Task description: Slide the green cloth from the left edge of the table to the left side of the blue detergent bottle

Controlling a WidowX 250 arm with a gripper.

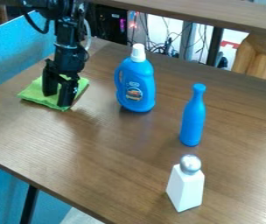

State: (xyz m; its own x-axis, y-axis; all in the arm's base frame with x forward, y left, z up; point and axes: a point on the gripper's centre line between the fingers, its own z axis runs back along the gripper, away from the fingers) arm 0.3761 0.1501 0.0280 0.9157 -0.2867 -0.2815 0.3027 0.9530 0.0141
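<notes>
1 green cloth [35, 92], far left, flat beneath my parted, seemingly empty gripper [59, 97]. Rightward: 1 detergent jug [147, 83], 1 blue bottle [192, 122], 1 white bottle [185, 190], upright, presumably steadied by flat bases.

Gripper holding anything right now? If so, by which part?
Nothing visibly held. The black two-finger gripper is open over the flat green cloth; can't tell whether its fingertips touch it.

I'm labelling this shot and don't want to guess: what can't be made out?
In the camera view:
Part of the green cloth: behind the gripper.
Whether the fingertips touch the cloth: unclear from this slant.
The arm's upper end: cut off by the top edge.
Print on the blue jug: too small.
The table's right end: cut off by the right edge.
</notes>
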